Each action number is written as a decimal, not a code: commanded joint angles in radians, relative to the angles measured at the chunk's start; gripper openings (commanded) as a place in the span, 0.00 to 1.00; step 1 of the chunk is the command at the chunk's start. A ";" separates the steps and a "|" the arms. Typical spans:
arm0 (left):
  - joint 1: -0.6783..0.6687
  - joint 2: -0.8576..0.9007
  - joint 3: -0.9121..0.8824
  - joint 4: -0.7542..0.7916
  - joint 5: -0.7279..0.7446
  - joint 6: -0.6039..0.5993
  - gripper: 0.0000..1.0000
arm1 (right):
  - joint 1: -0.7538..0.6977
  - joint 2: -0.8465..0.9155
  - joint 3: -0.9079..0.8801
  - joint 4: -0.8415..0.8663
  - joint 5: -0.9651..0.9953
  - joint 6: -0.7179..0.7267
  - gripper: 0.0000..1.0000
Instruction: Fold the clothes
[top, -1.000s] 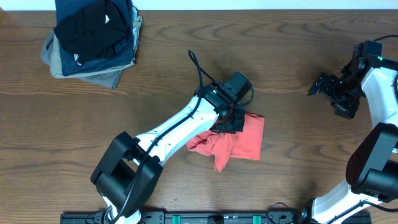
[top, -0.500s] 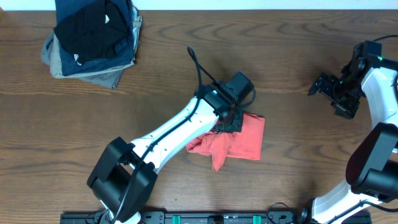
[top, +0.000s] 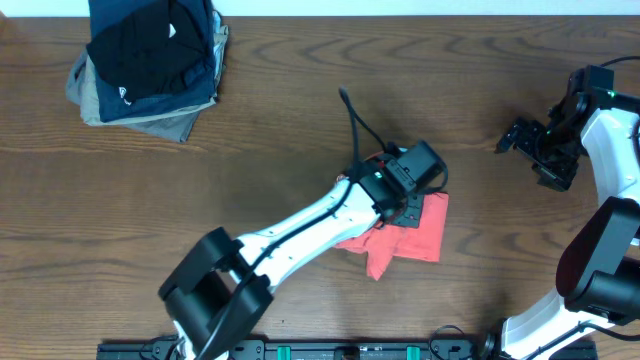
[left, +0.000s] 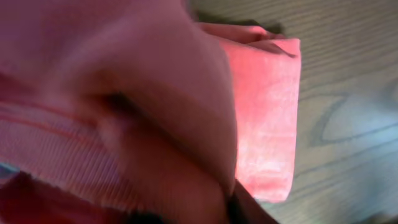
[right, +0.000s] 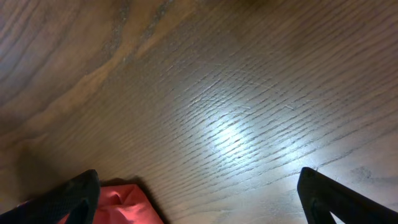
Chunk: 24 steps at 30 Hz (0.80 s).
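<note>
The coral-red T-shirt (top: 415, 240) lies bunched and partly folded on the wooden table, right of centre. My left gripper (top: 403, 207) sits on the shirt's upper left part and is opening. In the left wrist view the shirt (left: 267, 112) fills most of the frame, pressed close to the camera, with a folded edge lying on the wood. The lettering and the tag are hidden. My right gripper (top: 520, 137) is open and empty, above the table at the far right. In the right wrist view a corner of the shirt (right: 127, 202) shows at the lower left.
A stack of folded black, navy and grey-khaki garments (top: 150, 62) lies at the back left corner. The brown wooden table (top: 250, 150) spans the whole view. The left arm's black cable (top: 355, 125) loops up behind the wrist.
My left gripper has moved to the right and slightly toward the front, dragging the T-shirt with it. The right arm has not moved.
</note>
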 joint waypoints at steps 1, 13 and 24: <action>-0.008 0.048 0.025 0.008 -0.016 -0.010 0.27 | 0.001 -0.010 0.013 -0.001 0.003 -0.015 0.99; -0.039 0.045 0.026 0.000 -0.001 0.001 0.29 | 0.001 -0.010 0.013 -0.001 0.003 -0.015 0.99; -0.047 -0.017 0.028 -0.018 -0.048 0.047 0.52 | 0.001 -0.010 0.013 -0.001 0.003 -0.015 0.99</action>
